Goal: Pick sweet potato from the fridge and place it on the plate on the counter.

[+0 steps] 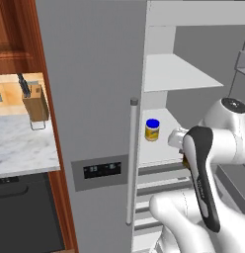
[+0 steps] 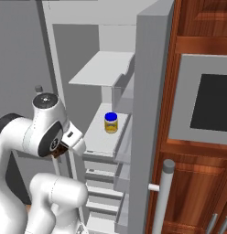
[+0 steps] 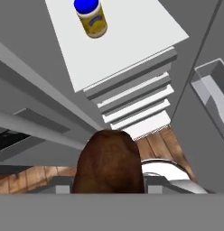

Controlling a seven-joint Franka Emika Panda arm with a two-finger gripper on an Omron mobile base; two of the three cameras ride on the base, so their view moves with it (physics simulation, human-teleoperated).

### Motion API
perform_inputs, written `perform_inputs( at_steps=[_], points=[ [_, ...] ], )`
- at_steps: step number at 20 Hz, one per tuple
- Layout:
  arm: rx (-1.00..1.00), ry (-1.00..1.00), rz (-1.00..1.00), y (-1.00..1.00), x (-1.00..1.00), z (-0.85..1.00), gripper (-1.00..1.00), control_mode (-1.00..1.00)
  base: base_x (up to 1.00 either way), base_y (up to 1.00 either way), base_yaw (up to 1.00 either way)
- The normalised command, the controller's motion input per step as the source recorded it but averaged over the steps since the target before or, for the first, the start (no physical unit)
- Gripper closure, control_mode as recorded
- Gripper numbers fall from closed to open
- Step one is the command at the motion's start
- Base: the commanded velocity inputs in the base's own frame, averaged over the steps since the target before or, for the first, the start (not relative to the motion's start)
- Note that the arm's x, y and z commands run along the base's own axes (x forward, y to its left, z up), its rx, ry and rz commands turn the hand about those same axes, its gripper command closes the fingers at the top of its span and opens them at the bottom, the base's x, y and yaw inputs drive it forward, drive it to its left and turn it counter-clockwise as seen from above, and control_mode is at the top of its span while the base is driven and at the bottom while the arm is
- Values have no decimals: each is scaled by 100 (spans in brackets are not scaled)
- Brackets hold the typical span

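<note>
The sweet potato [image 3: 109, 164], a dark brown lump, sits at the bottom of the hand view, and my gripper [image 3: 109, 187] is shut on it. Its fingertips show on either side of the lump. From the base, a sliver of the sweet potato [image 1: 185, 161] [image 2: 60, 151] peeks out under the wrist, just outside the front edge of the open fridge's [image 1: 95, 99] white middle shelf [image 3: 132, 45]. The gripper [image 1: 184, 157] [image 2: 62, 148] is mostly covered by the arm. The plate is out of view. A piece of the marble counter [image 1: 20, 143] lies left of the fridge.
A yellow jar with a blue lid [image 1: 152, 130] [image 2: 110, 122] [image 3: 91, 19] stands on the middle shelf. The fridge's bar handle [image 1: 131, 163] is left of the opening. Door bins [image 3: 213, 90] hang on the right. A knife block [image 1: 35, 104] is on the counter.
</note>
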Motion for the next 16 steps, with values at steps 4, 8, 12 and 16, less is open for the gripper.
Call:
perform_inputs(
  at_steps=[4,8,12,16],
  points=[
    [-3,14,0,3,0,1,100,-100,0,0,0],
    [-5,15,0,5,0,0,100,-100,0,0,0],
    [-6,13,0,6,0,0,100,-100,0,0,0],
    [-6,7,0,11,0,0,100,100,-1,5,0]
  ],
)
